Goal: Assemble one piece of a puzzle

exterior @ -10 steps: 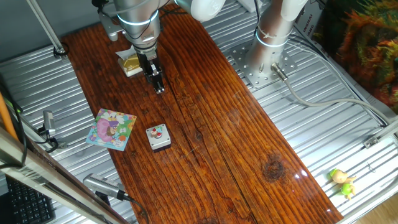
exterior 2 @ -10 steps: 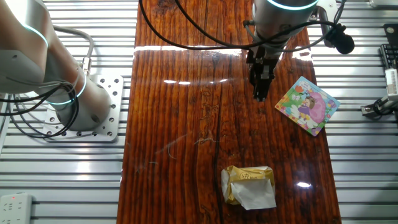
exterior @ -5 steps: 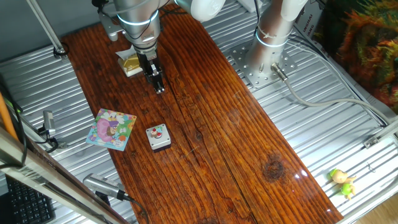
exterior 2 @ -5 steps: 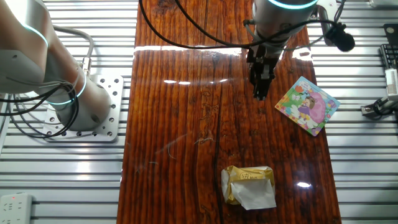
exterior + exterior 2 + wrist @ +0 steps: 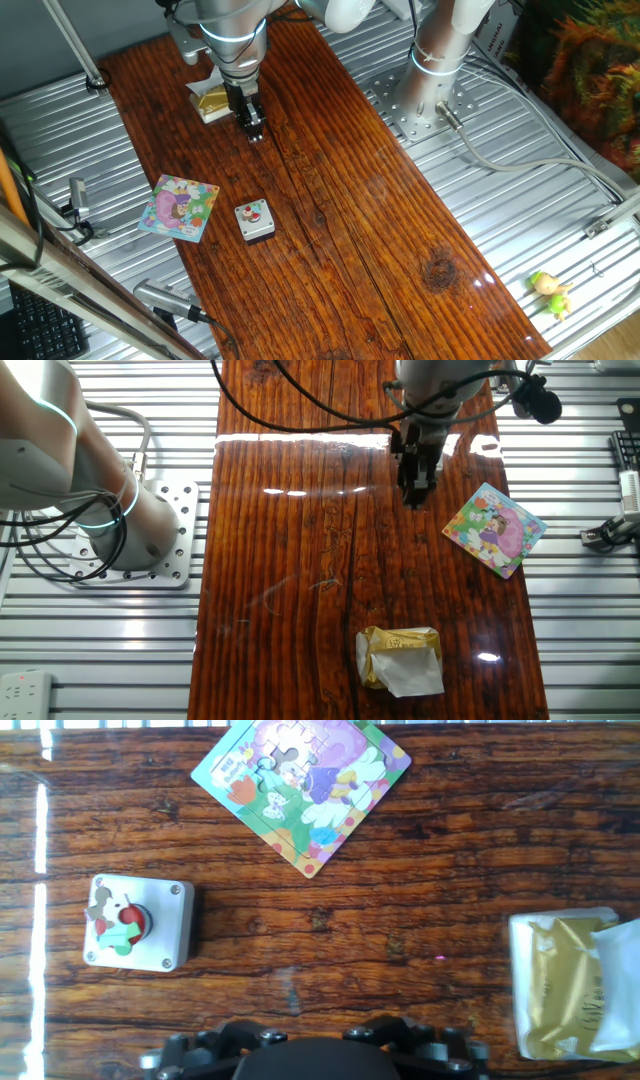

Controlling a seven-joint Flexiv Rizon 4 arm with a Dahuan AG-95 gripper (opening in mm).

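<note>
Piece [image 5: 113, 916]: sits on the grey box [image 5: 254, 222], just beside the puzzle [image 5: 180, 207]; we are not over it.
Gripper [image 5: 253, 128]: holds nothing, hangs well apart from the piece; the jaws are about half open.
Obstacle: the red button [image 5: 135, 923] under the piece.
Beyond: gold packet [image 5: 400, 658].

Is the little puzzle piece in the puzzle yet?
Not yet. The piece lies on the grey button box, apart from the puzzle.

Dark wooden tabletop [image 5: 340, 200] on a ribbed metal bench [image 5: 520, 210] — glare streaks the far end
</note>
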